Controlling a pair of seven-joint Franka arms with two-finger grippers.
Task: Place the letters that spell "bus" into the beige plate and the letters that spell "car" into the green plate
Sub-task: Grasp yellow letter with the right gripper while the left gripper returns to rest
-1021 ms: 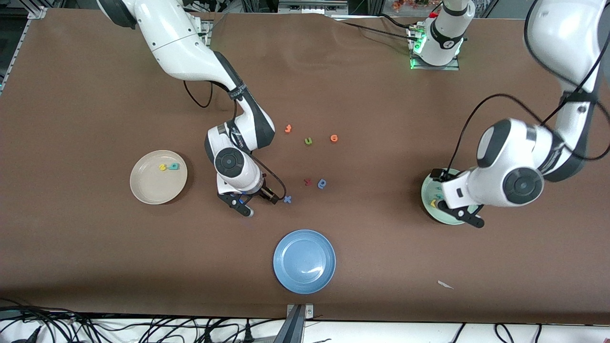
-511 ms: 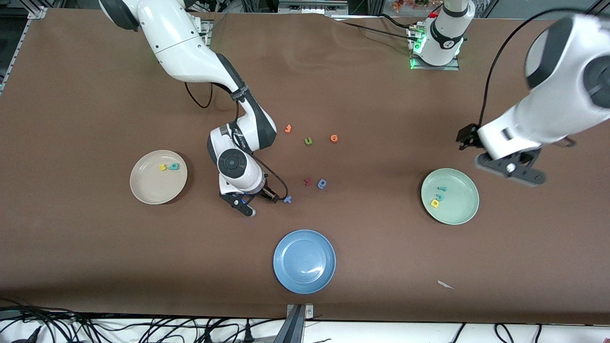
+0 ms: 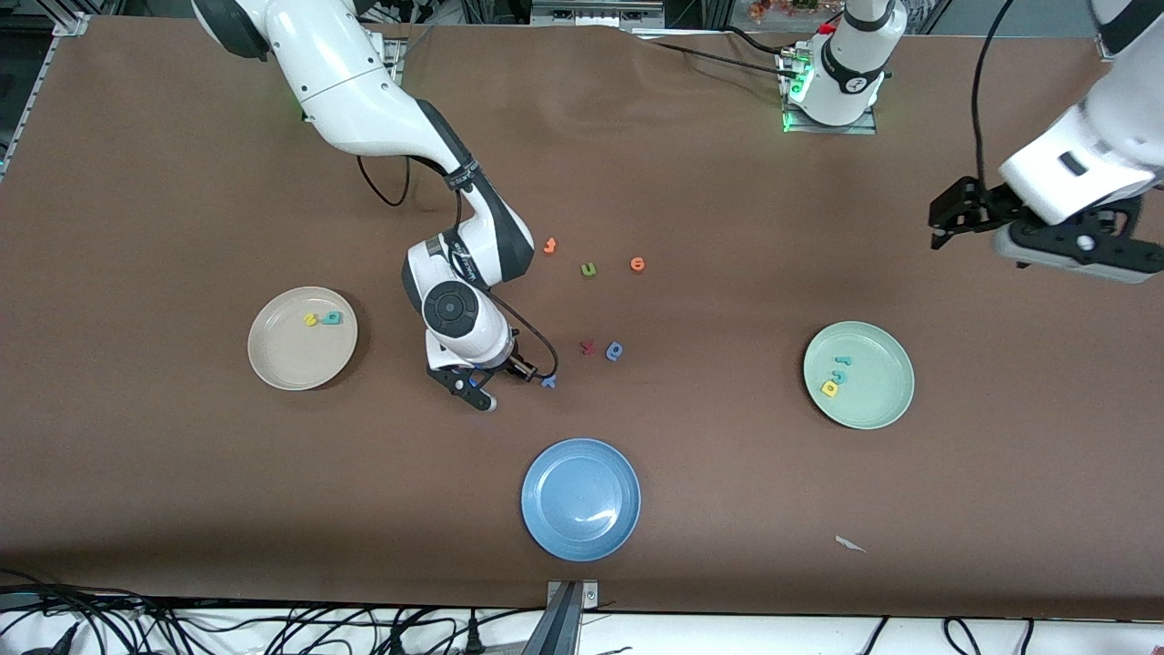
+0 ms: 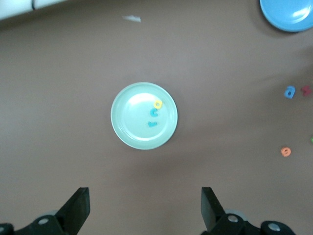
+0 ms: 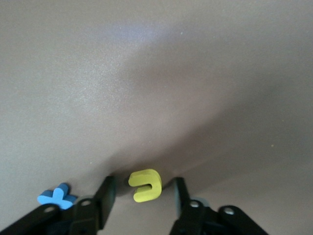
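Observation:
My right gripper [image 3: 498, 382] is down at the table with a yellow "u" [image 5: 145, 185] lying between its fingers. The jaws are open, with a gap on each side of the letter. From the front the "u" is hidden under the hand. The beige plate [image 3: 291, 364] holds a yellow "s" [image 3: 310, 319] and a teal "b" [image 3: 333, 317]. The green plate [image 3: 878, 400] holds a yellow "a" [image 3: 829, 388], a teal "c" [image 3: 838, 375] and a teal "r" [image 3: 843, 361]. My left gripper [image 3: 950, 216] hangs open and empty, high over the left arm's end of the table.
A blue cross-shaped letter [image 3: 548, 381] lies right beside the right gripper. A red letter [image 3: 587, 347], a blue rounded letter [image 3: 615, 350], a green "u" [image 3: 588, 269] and two orange letters [image 3: 549, 246] [image 3: 637, 264] lie mid-table. A blue plate [image 3: 580, 498] sits nearer the camera.
The left arm has lifted off the green plate and swung up toward its own end of the table. The right gripper has edged toward the blue cross letter, its fingers closer together.

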